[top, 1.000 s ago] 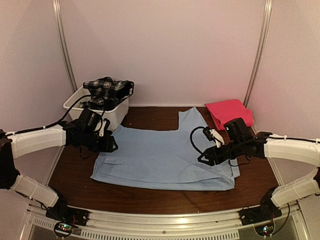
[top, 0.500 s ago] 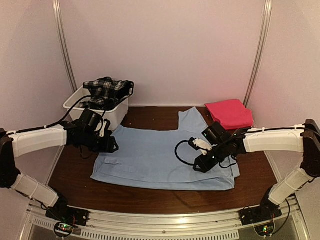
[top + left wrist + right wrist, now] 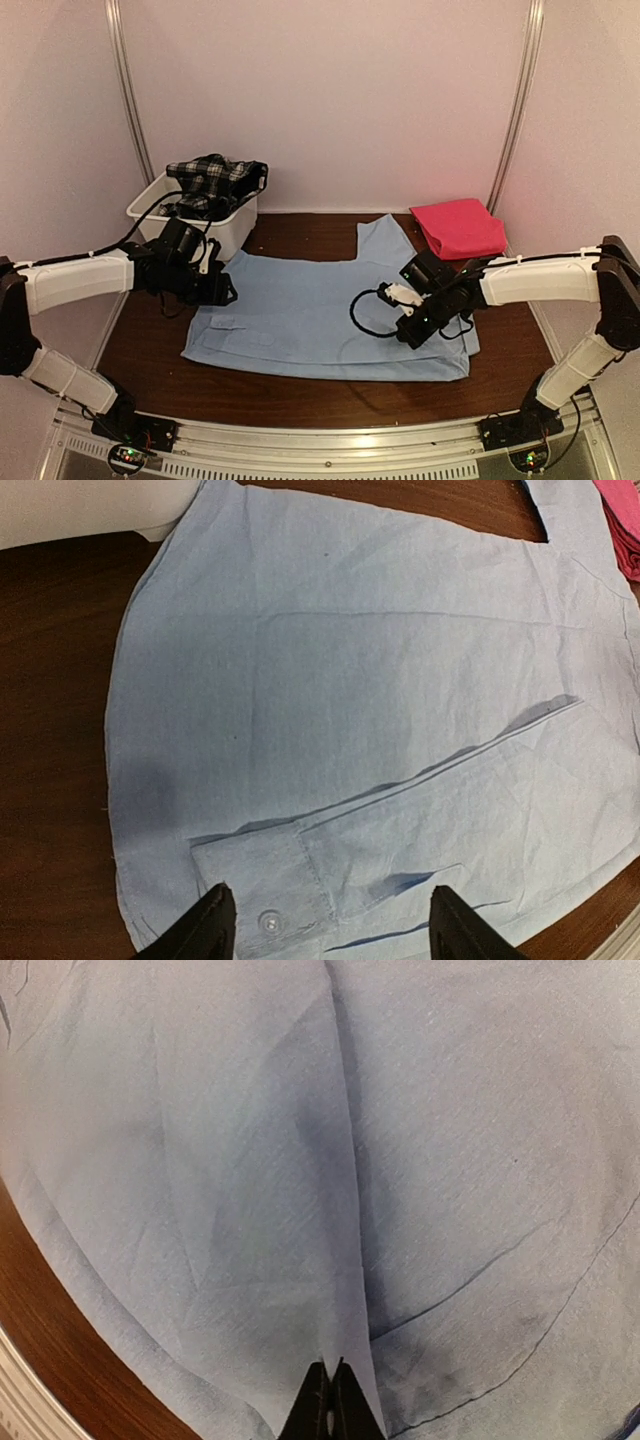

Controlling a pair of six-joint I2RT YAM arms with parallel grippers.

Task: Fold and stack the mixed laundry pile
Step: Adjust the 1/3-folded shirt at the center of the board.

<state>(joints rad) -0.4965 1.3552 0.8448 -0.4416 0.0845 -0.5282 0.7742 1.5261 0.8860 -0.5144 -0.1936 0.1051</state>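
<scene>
The light blue shirt (image 3: pixel 320 315) lies flat on the bench (image 3: pixel 150 350); the right jaws are clenched on a fold near its right side, a shallow pinch that may slip or drag the lower layer; the left jaws hang released above the cuff (image 3: pixel 255 875); the pink-red cloth (image 3: pixel 460 228) and white tub (image 3: pixel 200 222) crowd the far corners; the near strip offers room.

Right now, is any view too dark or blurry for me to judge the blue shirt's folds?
Top external: soft, even pinkish light, no glare, fine detail mushy. Left wrist: a broad shadow over the left part of the light blue shirt, yet sharp enough to show the cuff button. Right wrist: very close, shirt darkly shaded where the right claw pinches it.
</scene>
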